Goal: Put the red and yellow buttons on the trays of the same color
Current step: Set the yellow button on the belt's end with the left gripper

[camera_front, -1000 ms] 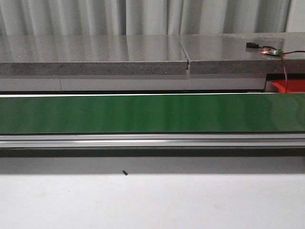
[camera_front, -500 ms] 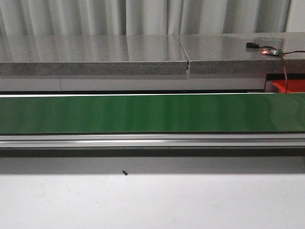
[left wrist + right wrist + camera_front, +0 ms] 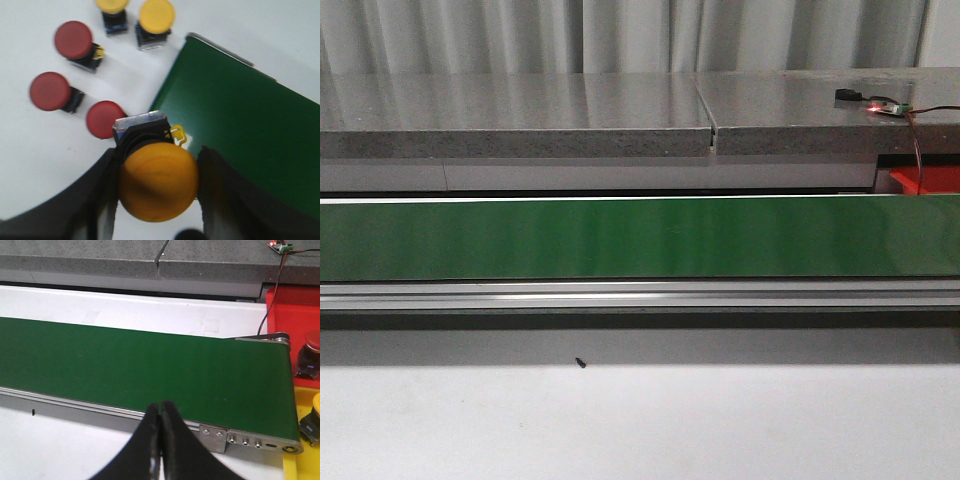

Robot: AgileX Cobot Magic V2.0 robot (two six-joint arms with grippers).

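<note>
The left gripper (image 3: pixel 159 187) has its fingers (image 3: pixel 102 195) clamped on a yellow button (image 3: pixel 157 187), one dark finger on each side of the cap, the button's black housing showing past the fingers. The held button hangs over the border between the white desk (image 3: pixel 40 150) and the end of the green conveyor belt (image 3: pixel 240 135); the belt's plain edge runs just beside the housing.

On the desk beyond the held button lie five more buttons: three red and two yellow. The nearest red button (image 3: pixel 103 119) touches or is partly hidden by the held housing; a second red button (image 3: pixel 50 91) and a third red button (image 3: pixel 74 40) lie farther out, each apart from the others. The two yellow ones, the first (image 3: pixel 157 16) and the second (image 3: pixel 112 5), sit side by side near the belt's corner.

The right gripper (image 3: pixel 160 440) has its fingers pressed together, holding nothing, above the belt's near rail (image 3: pixel 100 407). The belt surface is bare along its length. At its far end a red tray (image 3: pixel 295 315) carries one red button (image 3: pixel 311 357), and a yellow tray (image 3: pixel 300 440) carries one yellow button (image 3: pixel 314 422), cut off by the edge of view.

In the front view the belt (image 3: pixel 640 238) runs the full width, with open desk before it.
</note>
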